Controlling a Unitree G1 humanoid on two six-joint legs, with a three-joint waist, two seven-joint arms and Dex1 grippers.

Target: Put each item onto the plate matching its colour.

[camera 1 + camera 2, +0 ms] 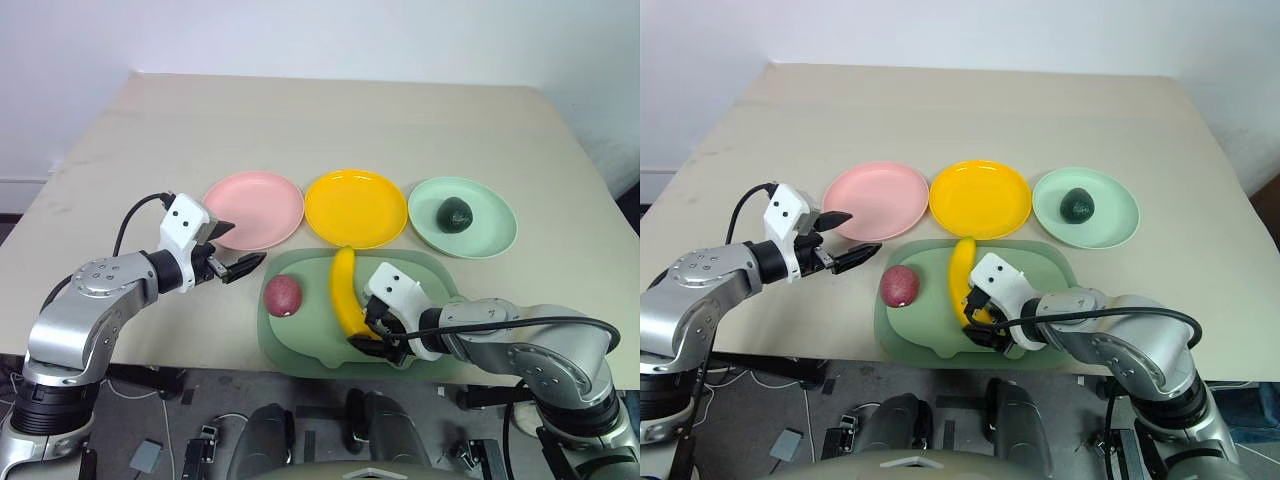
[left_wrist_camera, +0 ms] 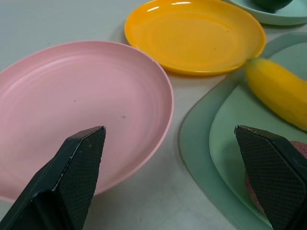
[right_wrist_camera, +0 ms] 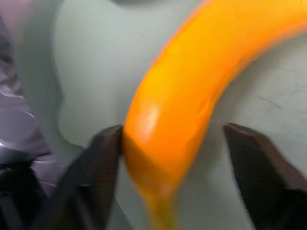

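A long yellow banana [image 1: 345, 290] and a round reddish-purple fruit [image 1: 283, 295] lie on the pale green tray [image 1: 300, 350]. My right gripper [image 1: 368, 340] straddles the banana's near end. In the right wrist view one of its fingers [image 3: 103, 153] touches the banana [image 3: 192, 96] and the other stands a gap away, so it is open. My left gripper [image 1: 245, 243] hovers open and empty at the near edge of the pink plate [image 1: 255, 205]. The yellow plate [image 1: 355, 205] is bare. A dark green avocado [image 1: 456, 214] sits on the mint green plate [image 1: 495, 235].
The three plates stand in a row just beyond the tray, around the middle of the table. The beige table [image 1: 330, 120] stretches bare behind them. The tray's front rim hangs close to the table's near edge.
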